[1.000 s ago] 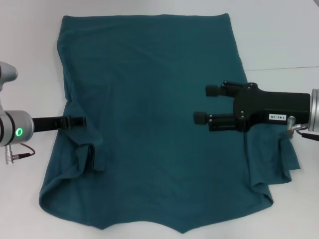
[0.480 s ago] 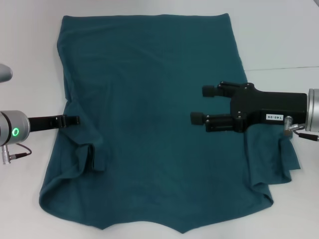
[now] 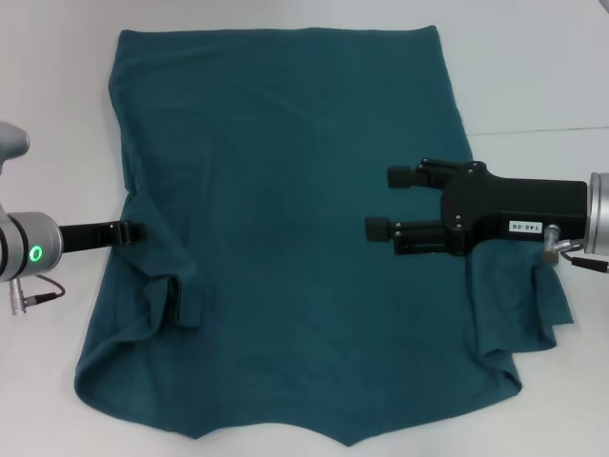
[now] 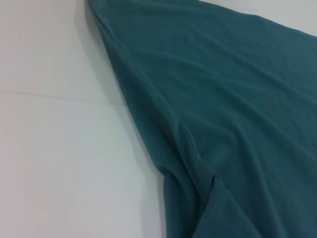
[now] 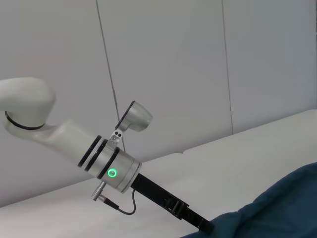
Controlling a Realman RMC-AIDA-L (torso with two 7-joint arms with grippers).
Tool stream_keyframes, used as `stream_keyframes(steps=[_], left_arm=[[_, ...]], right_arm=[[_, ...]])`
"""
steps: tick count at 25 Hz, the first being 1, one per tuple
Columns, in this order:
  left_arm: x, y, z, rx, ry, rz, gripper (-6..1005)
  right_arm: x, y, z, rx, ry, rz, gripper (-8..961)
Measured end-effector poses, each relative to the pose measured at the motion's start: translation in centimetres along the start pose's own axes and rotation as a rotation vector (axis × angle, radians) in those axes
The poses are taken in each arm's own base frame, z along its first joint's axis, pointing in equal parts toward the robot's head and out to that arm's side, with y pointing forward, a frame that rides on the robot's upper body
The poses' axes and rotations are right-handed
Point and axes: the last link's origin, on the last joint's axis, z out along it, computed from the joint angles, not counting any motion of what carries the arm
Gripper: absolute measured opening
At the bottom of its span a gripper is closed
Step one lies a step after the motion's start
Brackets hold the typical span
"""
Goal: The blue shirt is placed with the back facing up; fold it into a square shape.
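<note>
The dark teal-blue knit shirt (image 3: 295,228) lies flat on the white surface (image 3: 533,76). My right gripper (image 3: 390,203) hovers above it, jaws spread. My left gripper (image 3: 133,232) meets its edge; I cannot tell its jaws' state.

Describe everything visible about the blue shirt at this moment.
The blue shirt is dark teal soft knit, plain side up, spread flat on the white table. Both sleeves are bunched near the body's sides. The left end effector meets its left edge; the open right end effector hovers over its right half.
</note>
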Motion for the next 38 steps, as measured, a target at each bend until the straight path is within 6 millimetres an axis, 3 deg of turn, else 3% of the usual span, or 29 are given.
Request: stream_keyframes(steps=[10,13,18,29,38], left_arm=[[-0.2,0.0,0.1,0.009,0.003,0.013,312],[0.0,-0.3,-0.1,0.012,0.013,0.002,90],[-0.1,-1.2,-0.7,0.007,0.024,-0.050,80],[-0.1,-1.5,-0.8,0.017,0.034,-0.157,514],[-0.5,-1.1,-0.1,0.029,0.030,-0.184,715]], right_arm=[[0.1,0.0,0.0,-0.002,0.000,0.004,940],[0.1,0.0,0.1,-0.005,0.000,0.008,940],[-0.1,0.0,0.2,-0.005,-0.002,0.003,940],[-0.4,-0.1,0.4,-0.013,-0.004,-0.007,940],[-0.5,0.0,0.5,-0.016,-0.004,-0.006,940]])
